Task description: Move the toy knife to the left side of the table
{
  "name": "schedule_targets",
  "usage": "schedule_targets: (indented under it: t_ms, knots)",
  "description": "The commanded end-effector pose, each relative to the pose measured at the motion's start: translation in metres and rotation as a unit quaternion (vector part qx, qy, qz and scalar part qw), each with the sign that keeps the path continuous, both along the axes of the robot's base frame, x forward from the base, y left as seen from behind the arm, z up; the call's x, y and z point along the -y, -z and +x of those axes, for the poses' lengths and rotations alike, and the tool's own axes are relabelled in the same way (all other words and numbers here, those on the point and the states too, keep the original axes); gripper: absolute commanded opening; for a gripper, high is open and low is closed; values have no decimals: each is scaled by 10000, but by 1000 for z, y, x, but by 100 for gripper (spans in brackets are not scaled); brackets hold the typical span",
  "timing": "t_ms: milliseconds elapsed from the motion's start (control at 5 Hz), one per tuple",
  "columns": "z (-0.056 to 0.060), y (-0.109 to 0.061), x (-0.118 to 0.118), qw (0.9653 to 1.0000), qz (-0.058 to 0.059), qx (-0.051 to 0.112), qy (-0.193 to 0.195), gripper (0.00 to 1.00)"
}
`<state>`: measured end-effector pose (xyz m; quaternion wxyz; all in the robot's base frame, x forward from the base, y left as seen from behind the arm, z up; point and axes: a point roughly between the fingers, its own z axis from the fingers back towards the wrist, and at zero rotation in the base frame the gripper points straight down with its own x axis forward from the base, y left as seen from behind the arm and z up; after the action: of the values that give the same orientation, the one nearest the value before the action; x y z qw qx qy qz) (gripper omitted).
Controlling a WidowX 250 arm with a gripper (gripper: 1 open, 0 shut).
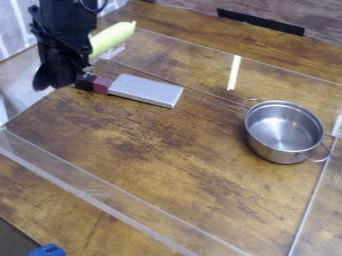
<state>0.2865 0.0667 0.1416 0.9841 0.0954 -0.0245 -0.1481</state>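
The toy knife's pale yellow-green handle [111, 37] sticks out up and to the right from my black gripper [56, 72]. My gripper hangs over the far left part of the dark wood table [160, 150] and is shut on the toy knife. The knife's silver end is hidden behind the gripper body. The knife is held above the tabletop, just left of a flat grey slab.
A flat grey slab [144, 91] with a dark maroon end [88, 82] lies just right of the gripper. A steel pot [285, 130] stands at the right. Low clear acrylic walls [80, 182] border the table. A blue object [47, 250] shows at the bottom left corner.
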Motion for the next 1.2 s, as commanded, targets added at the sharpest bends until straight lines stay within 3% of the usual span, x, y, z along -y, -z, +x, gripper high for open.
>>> schedule_targets:
  t_ms: [0, 600, 1000]
  knots:
    - [1, -12, -13, 9985, 109, 477, 265, 0]
    - [9, -18, -23, 9889, 156, 918, 1155, 0]
    - [9, -12, -26, 9769, 213, 1168, 1777, 0]
